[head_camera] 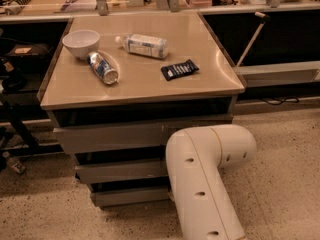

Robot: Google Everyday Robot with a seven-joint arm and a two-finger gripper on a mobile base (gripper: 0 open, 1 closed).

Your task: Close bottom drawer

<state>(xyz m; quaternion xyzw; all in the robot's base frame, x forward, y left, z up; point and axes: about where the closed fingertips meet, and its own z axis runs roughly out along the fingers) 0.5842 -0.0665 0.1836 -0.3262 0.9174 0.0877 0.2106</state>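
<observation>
Narrow grey metal bottom drawer (127, 196): lowest of three under tan desk (145, 84), front apparently standing proud. White robot arm (205, 179) at its right end. Claw: hidden behind arm, grip state cannot tell. Step: push. Next: further straight inward push on front.

light: warm, dim | shadow: under tabletop (150, 86) | gripper: hidden by arm (202, 184)

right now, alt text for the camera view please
A white robot arm bends down before a three-drawer cabinet whose bottom drawer is ajar; the gripper is hidden behind the arm. On top: bowl, bottle, can, dark packet.
</observation>
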